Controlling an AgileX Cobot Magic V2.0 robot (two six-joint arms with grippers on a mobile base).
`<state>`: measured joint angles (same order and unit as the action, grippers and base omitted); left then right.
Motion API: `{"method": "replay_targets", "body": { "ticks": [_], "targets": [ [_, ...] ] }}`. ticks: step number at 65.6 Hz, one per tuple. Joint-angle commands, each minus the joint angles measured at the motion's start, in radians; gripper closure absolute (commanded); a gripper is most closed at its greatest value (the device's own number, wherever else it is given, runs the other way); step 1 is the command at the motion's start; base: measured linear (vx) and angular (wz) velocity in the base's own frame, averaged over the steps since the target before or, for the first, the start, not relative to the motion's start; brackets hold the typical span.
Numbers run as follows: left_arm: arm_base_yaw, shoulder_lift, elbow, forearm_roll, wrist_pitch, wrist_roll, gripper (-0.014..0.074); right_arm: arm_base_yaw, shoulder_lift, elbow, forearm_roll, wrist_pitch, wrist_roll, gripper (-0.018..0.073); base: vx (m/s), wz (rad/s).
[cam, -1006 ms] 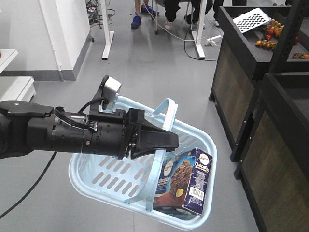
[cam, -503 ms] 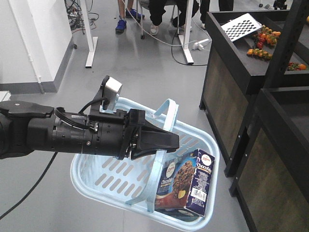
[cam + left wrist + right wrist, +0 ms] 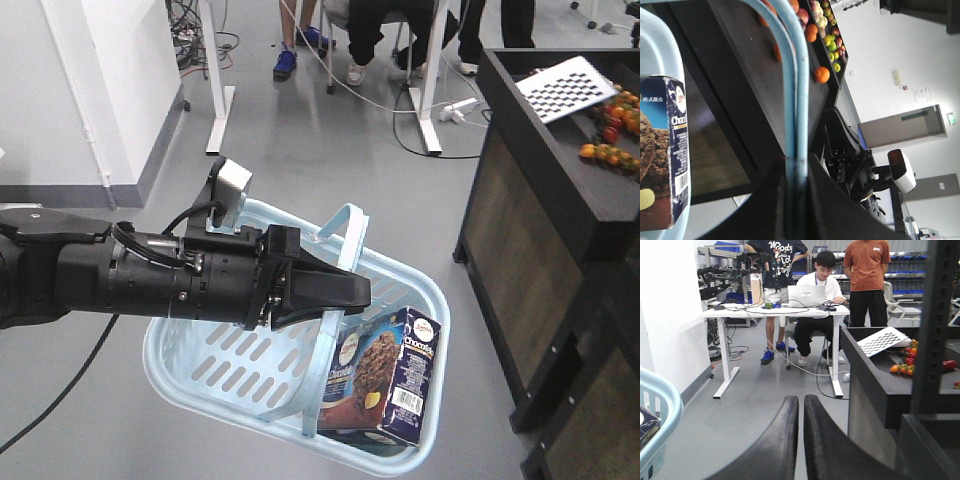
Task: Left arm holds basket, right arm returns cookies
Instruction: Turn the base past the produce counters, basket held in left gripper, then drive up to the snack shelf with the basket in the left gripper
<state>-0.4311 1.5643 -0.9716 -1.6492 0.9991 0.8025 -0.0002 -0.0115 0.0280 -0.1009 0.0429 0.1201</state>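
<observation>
Cookies stand at the basket's four-o'clock corner. The left gripper jaws clench both handles; the right gripper jaws are closed and empty. The basket could swing on its handles, tipping the cookies out of reach.

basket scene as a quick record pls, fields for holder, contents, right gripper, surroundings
basket: light blue, held off the floor by its handles
holder: left gripper, fingers shut on both handles
contents: cookies, box standing tilted at the basket's right end in the front view
right gripper: fingers shut, empty, apart from the basket
surroundings: dark shelf with fruit, to the right
</observation>
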Motion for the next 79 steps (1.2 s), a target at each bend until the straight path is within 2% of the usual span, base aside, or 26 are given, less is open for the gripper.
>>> {"method": "replay_targets", "body": {
  "ticks": [1, 49, 79],
  "targets": [
    [-0.006, -0.044, -0.029, -0.123, 0.058, 0.014, 0.0600, 0.001, -0.012, 0.018, -0.002, -0.075, -0.007, 0.0566, 0.32, 0.17],
    [-0.006, -0.044, -0.029, -0.123, 0.058, 0.014, 0.0600, 0.001, -0.012, 0.018, -0.002, -0.075, -0.007, 0.0566, 0.30, 0.16],
    [-0.006, -0.044, -0.029, -0.123, 0.058, 0.014, 0.0600, 0.001, -0.012, 0.018, -0.002, -0.075, -0.007, 0.0566, 0.28, 0.65]
  ]
}}
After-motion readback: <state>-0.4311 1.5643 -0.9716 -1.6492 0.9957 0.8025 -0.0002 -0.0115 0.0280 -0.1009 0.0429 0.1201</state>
